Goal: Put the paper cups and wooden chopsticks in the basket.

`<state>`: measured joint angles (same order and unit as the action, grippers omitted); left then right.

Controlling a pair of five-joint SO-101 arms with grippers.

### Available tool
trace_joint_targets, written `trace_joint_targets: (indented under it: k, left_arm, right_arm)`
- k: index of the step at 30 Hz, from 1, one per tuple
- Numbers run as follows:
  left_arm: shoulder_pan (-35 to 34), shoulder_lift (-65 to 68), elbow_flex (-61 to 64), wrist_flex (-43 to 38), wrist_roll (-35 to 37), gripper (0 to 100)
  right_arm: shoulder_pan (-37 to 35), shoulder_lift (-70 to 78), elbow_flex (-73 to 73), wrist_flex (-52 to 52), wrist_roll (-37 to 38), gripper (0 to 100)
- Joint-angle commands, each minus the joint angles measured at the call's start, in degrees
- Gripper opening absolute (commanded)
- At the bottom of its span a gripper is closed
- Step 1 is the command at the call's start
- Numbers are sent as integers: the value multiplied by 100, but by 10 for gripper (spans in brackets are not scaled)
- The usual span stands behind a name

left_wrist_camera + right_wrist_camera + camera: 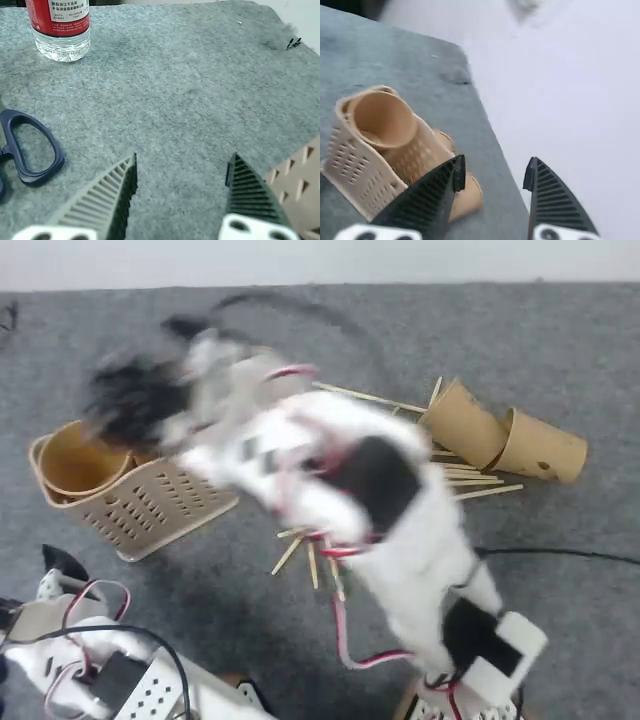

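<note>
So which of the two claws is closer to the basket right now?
Left. The right gripper hangs high up, away from the basket, which holds a paper cup. The left gripper sits off to its side, over bare mat.

Bottle (pixel 61 30), scissors (pixel 58 157), grey felt (pixel 190 90)

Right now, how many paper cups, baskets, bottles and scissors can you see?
Paper cups: 5, one cup in the basket and four lying outside it.
Basket: 1
Bottle: 1
Scissors: 1
Total: 8
</note>
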<state>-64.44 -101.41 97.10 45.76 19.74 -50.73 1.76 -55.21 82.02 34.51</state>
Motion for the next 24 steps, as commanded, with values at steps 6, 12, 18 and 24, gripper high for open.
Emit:
trace_joint_targets:
  k: [6,12,18,24]
  left_arm:
    - [316,18,-57,-88,-897,279]
    - [334,18,-884,-44,-1749,279]
    - [510,53,-2923,993,-1899,280]
    - [1178,70,-4769,2180,-2154,280]
  right_arm:
    - [2396,-338,-325,1956,-782,195]
    - [4022,-505,149,2079,-1319,2]
    - [4497,-699,1881,2062,-1424,128]
    - [4505,-716,3279,2035,-1424,94]
